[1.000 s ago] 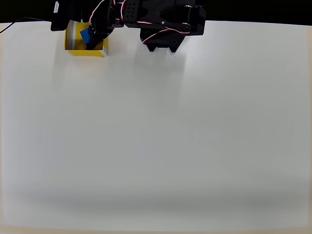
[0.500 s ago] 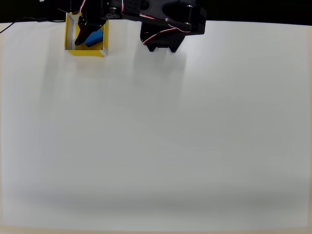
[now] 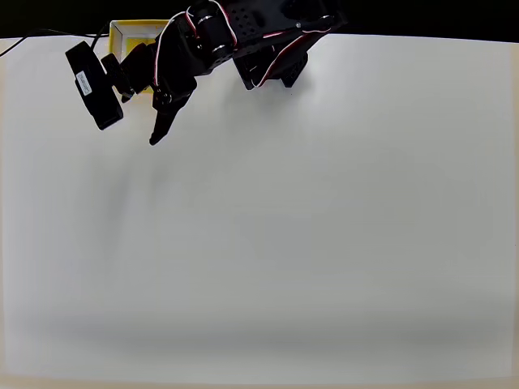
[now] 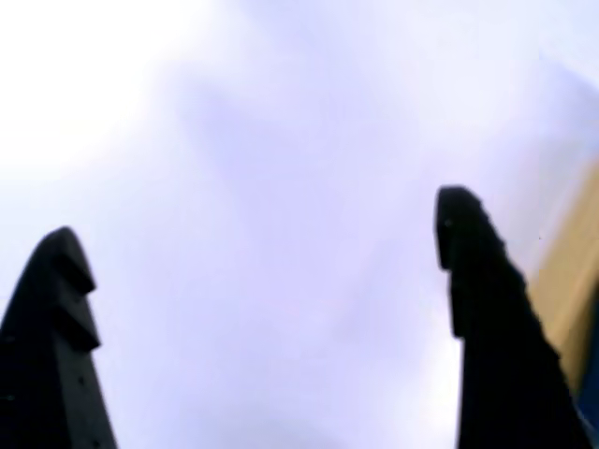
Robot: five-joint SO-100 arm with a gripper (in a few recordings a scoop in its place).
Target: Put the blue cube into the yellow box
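In the overhead view the yellow box point(image 3: 132, 32) sits at the table's far left edge, and the black arm covers most of it. My gripper point(image 3: 146, 115) hangs over the bare table just in front of the box, one finger point(image 3: 157, 131) pointing toward the near side. The wrist view has the gripper point(image 4: 260, 220) open, its two black fingers wide apart with nothing between them. The yellow box wall point(image 4: 573, 290) runs along that view's right edge. A thin blue sliver point(image 4: 592, 412) beside it may be the blue cube; in the overhead view the arm hides the cube.
The white table point(image 3: 292, 227) stretches wide in front of and to the right of the arm. The arm's black base point(image 3: 272, 69) stands at the far edge, right of the box. A black cable point(image 3: 32, 36) runs off at the far left.
The gripper was over the box with the blue cube between its fingers. It has since swung out over the table in front of the box, open and without the cube.
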